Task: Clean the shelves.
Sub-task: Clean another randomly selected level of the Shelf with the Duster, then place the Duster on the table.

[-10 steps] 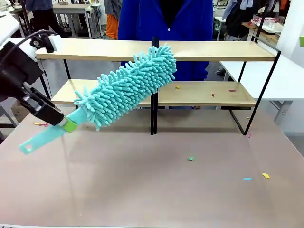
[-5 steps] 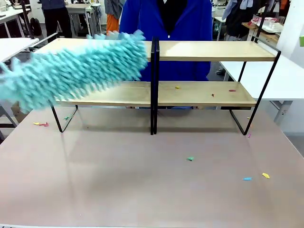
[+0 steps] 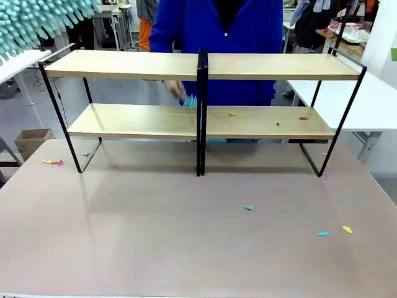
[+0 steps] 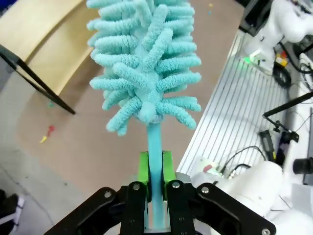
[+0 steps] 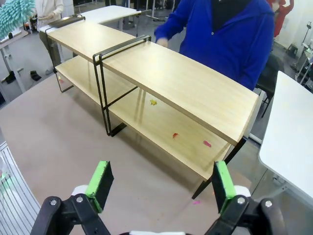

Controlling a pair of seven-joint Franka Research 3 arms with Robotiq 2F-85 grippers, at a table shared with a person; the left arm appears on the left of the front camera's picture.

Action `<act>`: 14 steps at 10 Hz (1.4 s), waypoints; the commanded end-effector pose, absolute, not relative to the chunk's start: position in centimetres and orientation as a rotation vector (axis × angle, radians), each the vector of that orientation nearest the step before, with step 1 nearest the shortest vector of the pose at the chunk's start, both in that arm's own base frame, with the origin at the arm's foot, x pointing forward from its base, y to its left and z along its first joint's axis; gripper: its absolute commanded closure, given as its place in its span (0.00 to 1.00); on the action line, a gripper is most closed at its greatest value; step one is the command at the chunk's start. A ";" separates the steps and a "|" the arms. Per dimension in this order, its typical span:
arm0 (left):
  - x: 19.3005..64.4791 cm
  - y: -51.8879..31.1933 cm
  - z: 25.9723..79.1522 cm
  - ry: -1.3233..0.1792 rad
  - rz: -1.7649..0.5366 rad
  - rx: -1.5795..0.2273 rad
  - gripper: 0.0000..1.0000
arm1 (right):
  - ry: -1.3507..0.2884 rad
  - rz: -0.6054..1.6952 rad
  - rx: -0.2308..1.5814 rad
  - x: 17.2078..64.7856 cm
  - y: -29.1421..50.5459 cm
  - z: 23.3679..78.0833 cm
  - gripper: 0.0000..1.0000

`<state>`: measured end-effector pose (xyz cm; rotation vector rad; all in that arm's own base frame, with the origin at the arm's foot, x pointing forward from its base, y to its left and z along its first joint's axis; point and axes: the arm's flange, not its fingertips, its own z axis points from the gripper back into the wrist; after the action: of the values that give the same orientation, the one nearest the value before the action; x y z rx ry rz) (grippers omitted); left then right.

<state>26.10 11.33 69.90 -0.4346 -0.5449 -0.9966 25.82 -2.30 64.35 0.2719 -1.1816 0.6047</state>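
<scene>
The shelves (image 3: 124, 65) stand across the far half of the table, two light-wood boards on a black frame. Small coloured scraps lie on the lower board (image 3: 231, 114). A teal fluffy duster (image 3: 31, 22) is raised at the top left, clear of the rack. My left gripper (image 4: 155, 166) is shut on the duster's teal handle, with the fluffy head (image 4: 146, 63) pointing away over the rack's end (image 4: 44, 44). My right gripper (image 5: 161, 185) hovers open and empty above the table, facing the shelves (image 5: 186, 78). The duster (image 5: 14, 14) shows far off beyond the rack's other end.
A person in a blue top (image 3: 217, 31) stands behind the rack, one hand (image 3: 177, 90) blurred behind the lower board. Paper scraps lie on the table (image 3: 248, 207), (image 3: 322, 234), (image 3: 347, 229), (image 3: 53, 162). White tables (image 3: 372, 99) flank the rack.
The duster has swung up and left, from in front of the shelves to the top left corner. The left arm has left the front view. The person's hand now shows behind the rack.
</scene>
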 end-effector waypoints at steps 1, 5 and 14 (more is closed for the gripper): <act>25.1 10.6 70.0 -0.544 -1.039 -0.406 0.87 | -1.184 0.607 0.270 25.8 -2.3 64.4 0.00; 25.1 10.6 70.0 -0.544 -1.039 -0.406 0.87 | -1.184 0.607 0.270 25.8 -2.3 64.4 0.00; 25.2 10.7 70.0 -0.532 -1.019 -0.396 0.87 | -1.182 0.605 0.272 25.8 -2.3 64.4 0.00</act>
<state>25.19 10.82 69.96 -0.3941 -0.5308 -1.0145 25.81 -2.30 64.35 0.2719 -1.1819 0.6046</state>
